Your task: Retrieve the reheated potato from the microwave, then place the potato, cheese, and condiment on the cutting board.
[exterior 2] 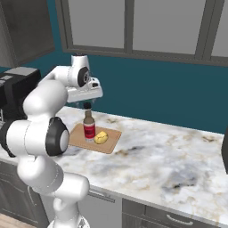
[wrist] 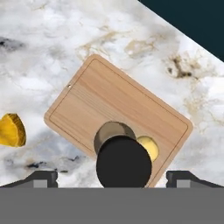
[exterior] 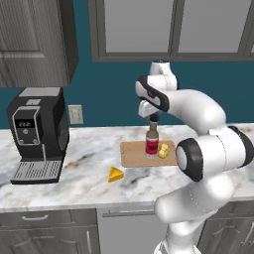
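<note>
The condiment (exterior: 152,141) stands upright on the cutting board (exterior: 134,155), with the potato (exterior: 163,150) touching or just beside it toward the board's right end; the board's left part is bare. The tool (exterior: 154,118) hangs directly above the bottle cap, jaws spread wide and gripping nothing. The cheese (exterior: 116,174) lies on the marble worktop (exterior: 89,149) off the board's front-left corner, and the coffee machine (exterior: 37,134) stands well apart at the left.

A black-and-silver coffee machine (exterior: 37,133) stands on the marble counter (exterior: 89,154) (a wall outlet (exterior: 75,114) beside it).
</note>
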Robot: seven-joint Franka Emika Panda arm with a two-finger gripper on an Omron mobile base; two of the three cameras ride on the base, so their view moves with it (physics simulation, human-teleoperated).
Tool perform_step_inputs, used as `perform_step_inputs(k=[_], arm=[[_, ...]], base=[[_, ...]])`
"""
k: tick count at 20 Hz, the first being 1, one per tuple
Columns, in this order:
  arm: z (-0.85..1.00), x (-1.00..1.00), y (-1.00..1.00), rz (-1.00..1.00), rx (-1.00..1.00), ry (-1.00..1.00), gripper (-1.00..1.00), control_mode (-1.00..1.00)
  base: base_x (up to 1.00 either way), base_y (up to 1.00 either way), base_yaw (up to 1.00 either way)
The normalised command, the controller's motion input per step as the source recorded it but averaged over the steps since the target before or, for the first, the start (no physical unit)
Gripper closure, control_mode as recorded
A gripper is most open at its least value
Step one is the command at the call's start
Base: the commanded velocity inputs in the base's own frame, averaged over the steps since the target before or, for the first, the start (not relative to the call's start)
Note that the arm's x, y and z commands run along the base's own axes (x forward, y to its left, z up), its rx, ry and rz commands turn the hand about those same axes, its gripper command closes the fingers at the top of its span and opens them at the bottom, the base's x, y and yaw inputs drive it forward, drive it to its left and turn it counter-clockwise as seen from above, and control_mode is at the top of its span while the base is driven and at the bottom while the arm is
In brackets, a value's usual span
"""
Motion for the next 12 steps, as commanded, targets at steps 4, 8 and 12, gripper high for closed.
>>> perform_step_inputs(k=[4, 8, 12], arm=[[0.0, -0.48, 0.02, -0.1, 0.0, 0.0, -1.0, -1.0], [-0.03, -0.53, 0.02, -0.11, 0.0, 0.0, -1.0, -1.0], [-0.11, -0.58, 0.16, -0.07, 0.0, -0.02, -1.0, -1.0]], base=[[0.0, 0.0, 0.0], [0.0, 0.0, 0.0], [0.0, 0.0, 0.0]])
